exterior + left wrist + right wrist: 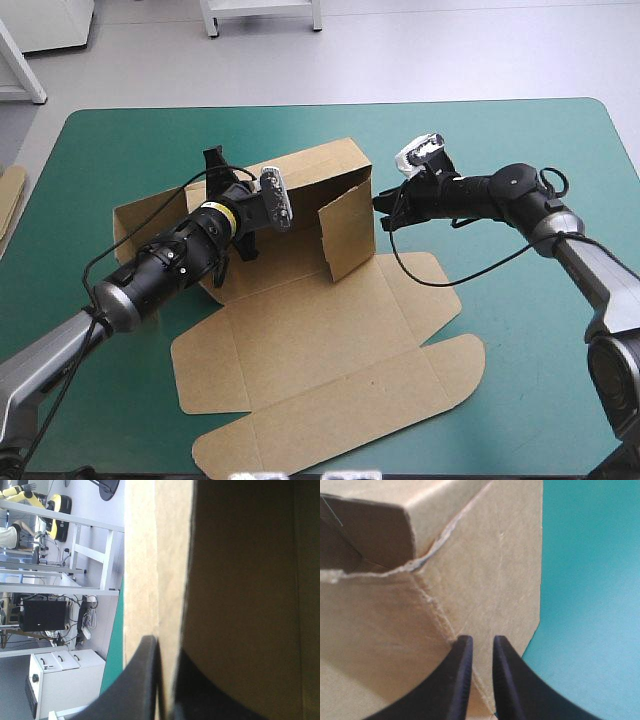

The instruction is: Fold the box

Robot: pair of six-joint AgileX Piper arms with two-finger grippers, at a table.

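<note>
Judging the box [300, 330] light and stiff, bending only at creases, we grip near them: on the worktop [520, 400], left end effector [165, 647] clamps a raised wall, right end effector [481, 640] sits open by a side flap.

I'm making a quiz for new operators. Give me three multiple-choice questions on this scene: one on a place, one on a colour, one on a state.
1. Where does the left hand grip?
A. the raised far wall of the box
B. a cable
C. nothing

2. What colour is the table cover?
A. red
B. teal-green
C. white

3. How does the near part of the box lie?
A. rolled up
B. standing upright
C. flat on the cover

Answers:
1 A: the left wrist view shows its fingers pinching the upright board.
2 B: teal-green shows all around the box.
3 C: the rounded flaps lie spread out.
</note>
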